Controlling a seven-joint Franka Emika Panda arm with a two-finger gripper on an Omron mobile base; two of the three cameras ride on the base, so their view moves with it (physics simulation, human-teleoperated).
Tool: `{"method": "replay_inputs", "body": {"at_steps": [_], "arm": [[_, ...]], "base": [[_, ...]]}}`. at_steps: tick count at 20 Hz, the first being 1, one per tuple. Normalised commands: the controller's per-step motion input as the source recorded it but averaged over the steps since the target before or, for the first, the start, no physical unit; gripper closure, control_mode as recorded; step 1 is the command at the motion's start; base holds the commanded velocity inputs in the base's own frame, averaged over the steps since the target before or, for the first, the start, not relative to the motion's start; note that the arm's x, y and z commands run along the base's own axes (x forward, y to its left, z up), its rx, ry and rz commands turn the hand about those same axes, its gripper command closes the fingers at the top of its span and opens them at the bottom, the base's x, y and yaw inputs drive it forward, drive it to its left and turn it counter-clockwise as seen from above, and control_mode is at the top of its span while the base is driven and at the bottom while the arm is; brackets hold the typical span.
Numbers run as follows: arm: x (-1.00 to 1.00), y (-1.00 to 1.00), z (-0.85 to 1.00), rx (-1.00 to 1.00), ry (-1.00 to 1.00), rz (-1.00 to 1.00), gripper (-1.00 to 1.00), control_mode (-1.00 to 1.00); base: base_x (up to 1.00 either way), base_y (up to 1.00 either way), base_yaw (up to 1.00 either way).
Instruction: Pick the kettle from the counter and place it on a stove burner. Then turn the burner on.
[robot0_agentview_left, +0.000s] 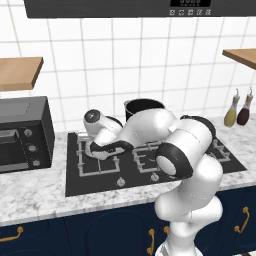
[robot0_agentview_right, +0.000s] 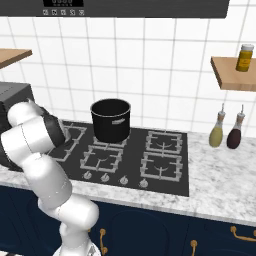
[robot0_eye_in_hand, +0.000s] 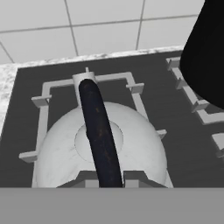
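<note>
Gripping the kettle (robot0_eye_in_hand: 131, 144) by its black handle, the gripper (robot0_eye_in_hand: 105, 179) (jaws clamped tight) holds it centre-frame over the stove burner (robot0_eye_in_hand: 43, 94).

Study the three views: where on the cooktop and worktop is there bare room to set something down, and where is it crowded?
Free: the right-hand grates and the counter between cooktop and bottles. Crowded: the left, where the gripper is shut on the kettle over the stove burner, stockpot close by.

No readable text; range hood (robot0_agentview_left: 190, 4) display digits too blurred to read.
</note>
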Motion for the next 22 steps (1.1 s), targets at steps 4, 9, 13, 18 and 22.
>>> {"method": "replay_inputs", "body": {"at_steps": [4,9,13,18,22], "arm": [[0.36,0.22,-0.11,-0.03,0.00,-0.06,1.00,-1.00],[0.39,0.18,-0.16,-0.03,0.00,-0.06,1.00,-1.00],[0.30,0.11,-0.24,-0.04,0.02,-0.06,1.00,-1.00],[0.22,0.07,-0.27,-0.04,0.04,-0.06,1.00,-1.00],[0.01,-0.01,-0.20,0.00,0.07,-0.08,-1.00,-1.00]], "base": [[0.00,0.00,0.00],[0.00,0.00,0.00],[0.00,0.00,0.00],[0.00,0.00,0.00],[0.00,0.00,0.00]]}}
